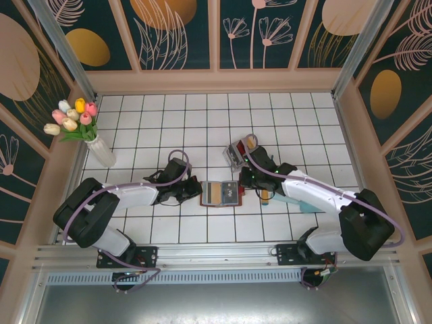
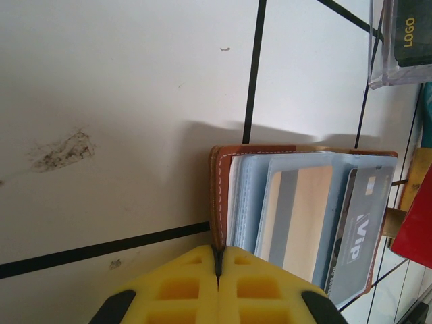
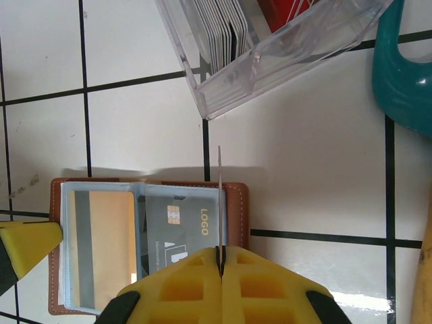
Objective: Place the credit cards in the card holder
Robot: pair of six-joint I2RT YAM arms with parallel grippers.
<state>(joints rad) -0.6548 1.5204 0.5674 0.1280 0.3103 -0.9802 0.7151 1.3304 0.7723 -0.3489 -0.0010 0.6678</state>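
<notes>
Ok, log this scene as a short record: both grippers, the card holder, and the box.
left gripper: shut on the edge of the card holder
right gripper: shut on a credit card, seen edge-on over the card holder
card holder: open flat, tan card and grey card in sleeves
clear box: beyond it, stack of cards inside

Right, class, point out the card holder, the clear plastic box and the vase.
card holder (image 3: 237, 209): right wrist view, brown leather edge.
clear plastic box (image 3: 229, 91): right wrist view, front wall.
vase (image 1: 103, 152): top external view, white body.
</notes>
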